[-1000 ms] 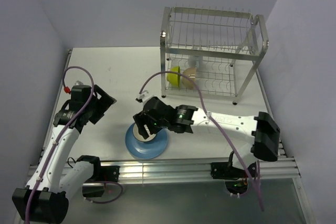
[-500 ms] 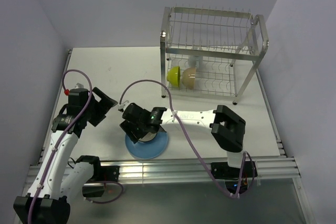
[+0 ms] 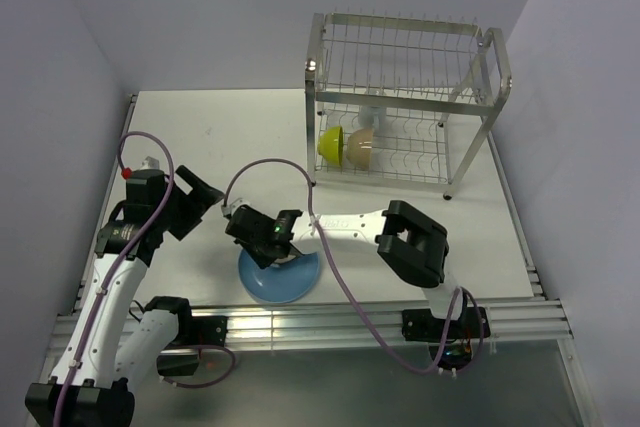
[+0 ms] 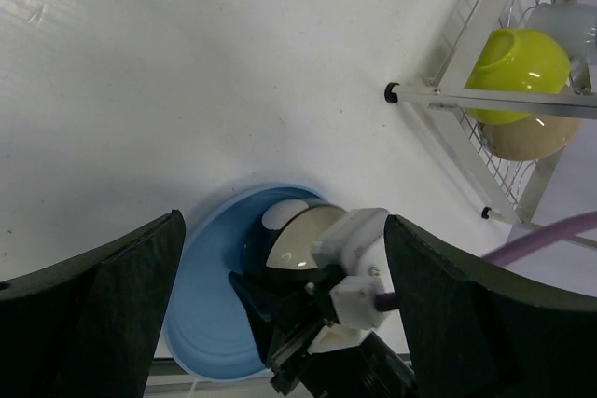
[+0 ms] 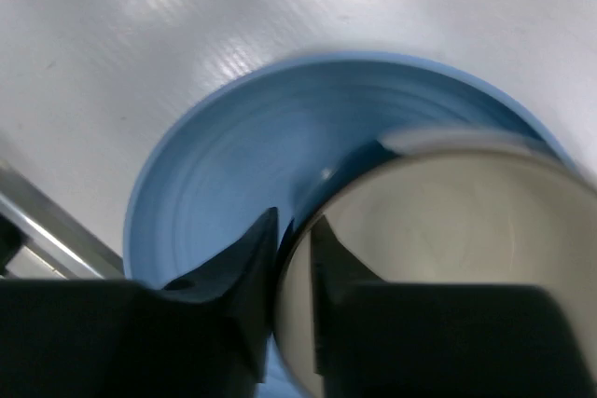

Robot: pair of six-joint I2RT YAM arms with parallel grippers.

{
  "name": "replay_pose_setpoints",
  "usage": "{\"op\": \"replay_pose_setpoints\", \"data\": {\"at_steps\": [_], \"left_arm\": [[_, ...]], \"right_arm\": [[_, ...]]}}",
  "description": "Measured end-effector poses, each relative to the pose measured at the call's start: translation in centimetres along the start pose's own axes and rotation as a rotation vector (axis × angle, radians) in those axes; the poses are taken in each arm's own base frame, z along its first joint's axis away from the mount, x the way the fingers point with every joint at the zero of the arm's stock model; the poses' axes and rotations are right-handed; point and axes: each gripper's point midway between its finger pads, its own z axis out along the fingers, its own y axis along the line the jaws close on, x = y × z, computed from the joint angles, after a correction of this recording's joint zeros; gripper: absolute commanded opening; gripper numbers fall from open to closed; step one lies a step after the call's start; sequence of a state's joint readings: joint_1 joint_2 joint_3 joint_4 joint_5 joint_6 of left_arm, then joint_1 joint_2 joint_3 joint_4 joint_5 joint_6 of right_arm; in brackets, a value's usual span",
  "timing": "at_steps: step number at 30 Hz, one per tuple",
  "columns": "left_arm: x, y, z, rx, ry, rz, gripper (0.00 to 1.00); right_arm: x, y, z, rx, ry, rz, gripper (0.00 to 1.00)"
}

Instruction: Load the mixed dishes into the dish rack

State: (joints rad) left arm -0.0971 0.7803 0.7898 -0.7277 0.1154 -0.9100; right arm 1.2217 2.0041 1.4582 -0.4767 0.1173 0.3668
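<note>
The large blue plate (image 3: 285, 285) lies near the table's front edge, and the dark bowl with a white inside (image 4: 300, 230) sits tilted in it. My right gripper (image 5: 294, 241) is shut on that bowl's rim (image 5: 448, 212), one finger inside and one outside, over the plate (image 5: 233, 165). In the top view the right gripper (image 3: 268, 247) covers most of the bowl. My left gripper (image 3: 205, 194) hangs open to the left of the plate with nothing between its fingers. The dish rack (image 3: 400, 42) stands at the back right; its lower shelf holds the lime-green bowl (image 3: 331, 144), cream bowl (image 3: 362, 150) and pale mug (image 3: 372, 112).
The right arm's forearm (image 3: 350, 222) stretches across the table in front of the rack. An aluminium rail (image 3: 330, 319) runs along the near edge, close to the plate. Purple cables (image 3: 270, 162) loop above both arms.
My right gripper has slid left over the plate and its jaws have closed onto the dark bowl's rim. The left arm has barely shifted and stays open.
</note>
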Motion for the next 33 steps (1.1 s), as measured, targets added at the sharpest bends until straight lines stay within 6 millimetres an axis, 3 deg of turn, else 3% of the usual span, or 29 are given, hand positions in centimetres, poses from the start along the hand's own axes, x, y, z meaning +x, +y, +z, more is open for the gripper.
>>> {"op": "replay_pose_setpoints", "data": {"at_steps": [3,8,12,16,21,24,27,33], "left_arm": [[-0.1,0.1,0.0,-0.002,-0.002,0.005,0.95],[-0.3,0.1,0.0,-0.001,-0.009,0.000,0.95],[-0.3,0.1,0.1,-0.001,-0.008,-0.002,0.95],[-0.3,0.2,0.1,-0.001,-0.008,-0.003,0.95],[0.2,0.6,0.4,-0.006,0.008,-0.006,0.95],[0.5,0.9,0.6,-0.008,0.021,-0.008,0.95],[0.7,0.8,0.8,0.002,0.028,-0.009,0.94],[0.8,0.4,0.8,0.023,0.040,-0.008,0.94]], "right_arm": [[-0.5,-0.4,-0.3,0.030,-0.013,-0.013,0.00],[-0.9,-0.3,-0.4,0.023,-0.038,0.004,0.00],[0.0,-0.1,-1.7,-0.023,-0.052,0.032,0.00],[0.1,0.2,-5.0,-0.090,-0.097,0.081,0.00],[-2.1,0.2,-12.0,-0.254,-0.291,0.198,0.00],[-4.0,-1.1,-16.2,-0.366,-0.428,0.306,0.00],[-5.2,-3.7,-18.9,-0.488,-0.542,0.439,0.00],[-4.1,-10.0,-18.6,-0.592,-0.573,0.673,0.00]]}}
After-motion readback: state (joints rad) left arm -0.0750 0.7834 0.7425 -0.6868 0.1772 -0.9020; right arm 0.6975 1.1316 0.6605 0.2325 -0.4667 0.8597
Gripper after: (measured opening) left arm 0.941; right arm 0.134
